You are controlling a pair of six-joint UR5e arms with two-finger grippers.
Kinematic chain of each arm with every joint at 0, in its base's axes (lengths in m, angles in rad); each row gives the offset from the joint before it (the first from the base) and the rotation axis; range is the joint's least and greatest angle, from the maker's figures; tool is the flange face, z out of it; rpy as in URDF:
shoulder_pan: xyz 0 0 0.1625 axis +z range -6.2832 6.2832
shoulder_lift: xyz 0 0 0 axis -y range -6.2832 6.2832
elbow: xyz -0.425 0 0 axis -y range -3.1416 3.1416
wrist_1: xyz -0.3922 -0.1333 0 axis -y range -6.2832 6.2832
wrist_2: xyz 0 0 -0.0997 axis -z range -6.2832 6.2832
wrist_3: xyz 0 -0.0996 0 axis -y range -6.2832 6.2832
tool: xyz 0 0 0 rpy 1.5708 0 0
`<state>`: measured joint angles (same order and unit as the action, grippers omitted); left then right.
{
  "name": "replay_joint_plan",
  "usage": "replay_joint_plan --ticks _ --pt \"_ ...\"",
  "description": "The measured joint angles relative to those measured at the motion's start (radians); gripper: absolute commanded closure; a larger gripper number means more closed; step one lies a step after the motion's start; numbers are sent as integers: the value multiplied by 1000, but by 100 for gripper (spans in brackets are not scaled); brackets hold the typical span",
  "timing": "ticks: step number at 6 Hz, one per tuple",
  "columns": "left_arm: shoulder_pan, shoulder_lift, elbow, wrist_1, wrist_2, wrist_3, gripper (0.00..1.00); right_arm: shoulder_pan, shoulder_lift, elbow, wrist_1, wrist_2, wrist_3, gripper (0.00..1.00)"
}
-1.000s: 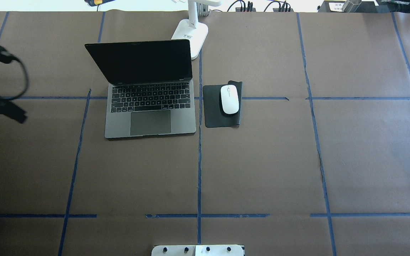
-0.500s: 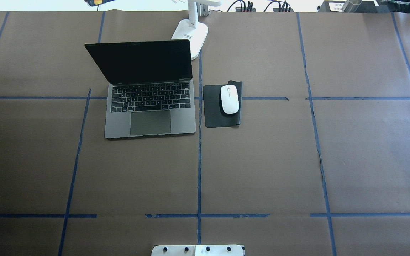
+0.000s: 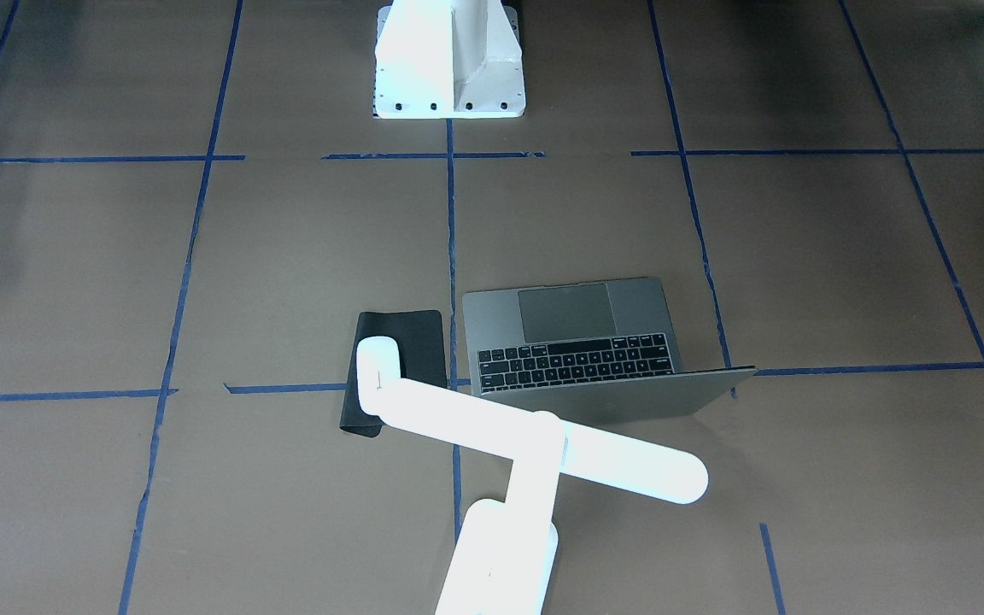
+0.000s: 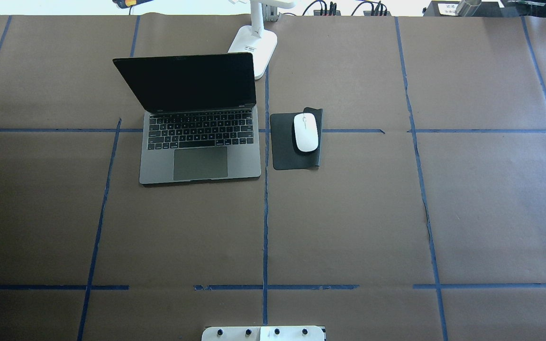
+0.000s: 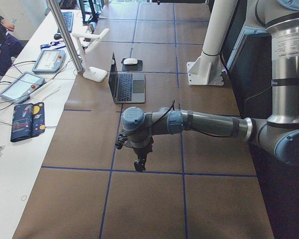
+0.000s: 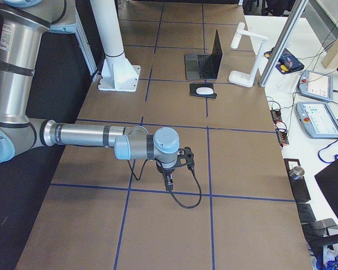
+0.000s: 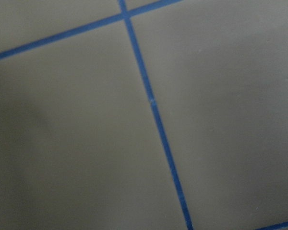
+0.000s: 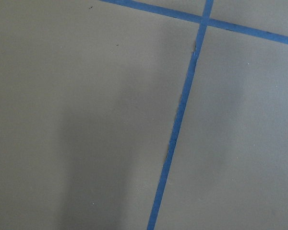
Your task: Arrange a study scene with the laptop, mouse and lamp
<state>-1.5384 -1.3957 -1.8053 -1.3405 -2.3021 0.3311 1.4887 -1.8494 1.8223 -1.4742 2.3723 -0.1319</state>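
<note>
Though L fingers (image 5: 139,163) & R fingers (image 6: 168,181) hover over blue-taped table (image 4: 349,213), openness unclear.

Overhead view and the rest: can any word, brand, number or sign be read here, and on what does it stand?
No text is readable anywhere.
Keys of the laptop: legends too small.
Base of the lamp: dark marks, too small.
A white label at the overhead view's top edge: blurred.
A sticker on the left arm: print too small.
</note>
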Motion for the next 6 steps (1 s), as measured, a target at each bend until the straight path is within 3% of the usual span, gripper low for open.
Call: replay_joint_plan --ticks 6 --pt "-9 32 -40 -31 63 -2 0 -1 0 2 4 0 0 0"
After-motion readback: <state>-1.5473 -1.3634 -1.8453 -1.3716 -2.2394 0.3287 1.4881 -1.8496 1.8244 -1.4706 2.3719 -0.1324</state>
